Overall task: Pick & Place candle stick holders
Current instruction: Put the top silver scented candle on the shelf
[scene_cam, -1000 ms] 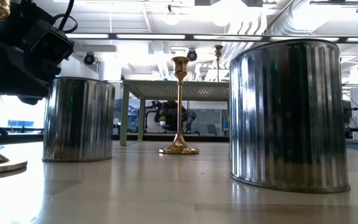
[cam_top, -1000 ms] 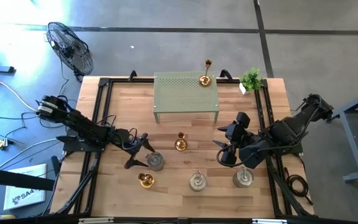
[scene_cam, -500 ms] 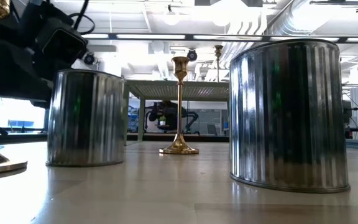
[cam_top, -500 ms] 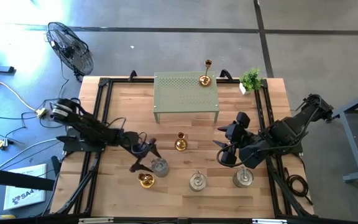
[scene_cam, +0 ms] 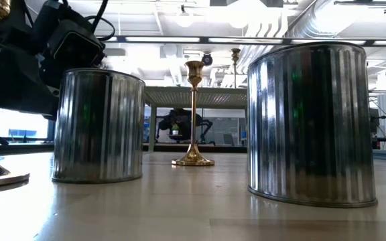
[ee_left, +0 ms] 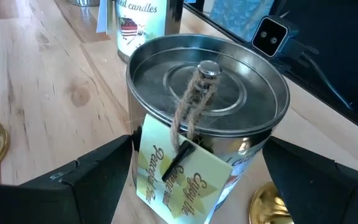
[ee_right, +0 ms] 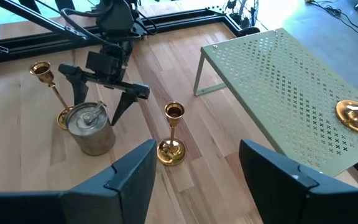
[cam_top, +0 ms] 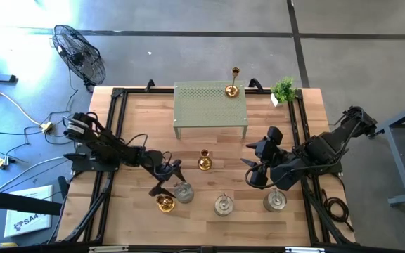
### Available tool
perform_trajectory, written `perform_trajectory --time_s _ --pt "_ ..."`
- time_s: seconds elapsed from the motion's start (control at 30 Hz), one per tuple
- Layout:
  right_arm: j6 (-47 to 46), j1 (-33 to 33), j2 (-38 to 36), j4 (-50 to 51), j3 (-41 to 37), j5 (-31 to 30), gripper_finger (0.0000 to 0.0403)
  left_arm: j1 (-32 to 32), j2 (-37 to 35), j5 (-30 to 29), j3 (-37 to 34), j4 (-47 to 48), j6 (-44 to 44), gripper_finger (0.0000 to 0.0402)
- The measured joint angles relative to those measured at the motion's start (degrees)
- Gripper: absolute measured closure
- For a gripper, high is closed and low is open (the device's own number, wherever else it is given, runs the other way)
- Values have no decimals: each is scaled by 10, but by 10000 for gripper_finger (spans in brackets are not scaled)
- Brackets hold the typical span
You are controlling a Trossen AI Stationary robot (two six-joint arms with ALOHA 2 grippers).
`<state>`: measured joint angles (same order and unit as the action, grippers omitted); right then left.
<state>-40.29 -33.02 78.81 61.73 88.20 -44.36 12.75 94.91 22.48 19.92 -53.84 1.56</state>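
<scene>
Three gold holders with thin stems show: one point(cam_top: 204, 161) mid-table, one point(cam_top: 164, 204) near the front, one point(cam_top: 232, 88) standing on the green perforated stand point(cam_top: 209, 105). Three silver-grey tin-like holders stand along the front: point(cam_top: 183, 191), point(cam_top: 223, 205), point(cam_top: 275, 202). My left gripper point(cam_top: 169, 178) is open, its fingers on either side of the leftmost silver holder point(ee_left: 207, 106), which carries a paper tag tied to its lid knob. My right gripper point(cam_top: 253, 172) hangs open above the table's right part, with nothing between its fingers. My left gripper meets the silver holder's round wall a little below the rim, one finger point(ee_left: 98, 180) on each side. It comes almost level from the table's left. The inner finger edges lie at the wall; whether both touch, I cannot tell. The holder stands upright on its base.
A small potted plant point(cam_top: 283, 89) stands at the far right corner. Black rails point(cam_top: 114, 126) frame the table's sides. The front gold holder point(ee_right: 48, 87) stands close beside my left gripper's near finger. A fan point(cam_top: 79, 53) stands on the floor beyond the left corner.
My left gripper has moved toward the table's right and a little toward its near edge, tipping slightly lower. The leftmost silver holder has slid upright the same way, a shorter distance, ending nearer the front gold holder.
</scene>
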Motion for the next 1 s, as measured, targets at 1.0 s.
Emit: perform_trajectory --time_s 1.0 --pt "208 12 254 -244 0 106 179 0 0 -35 2 -5 -3 48"
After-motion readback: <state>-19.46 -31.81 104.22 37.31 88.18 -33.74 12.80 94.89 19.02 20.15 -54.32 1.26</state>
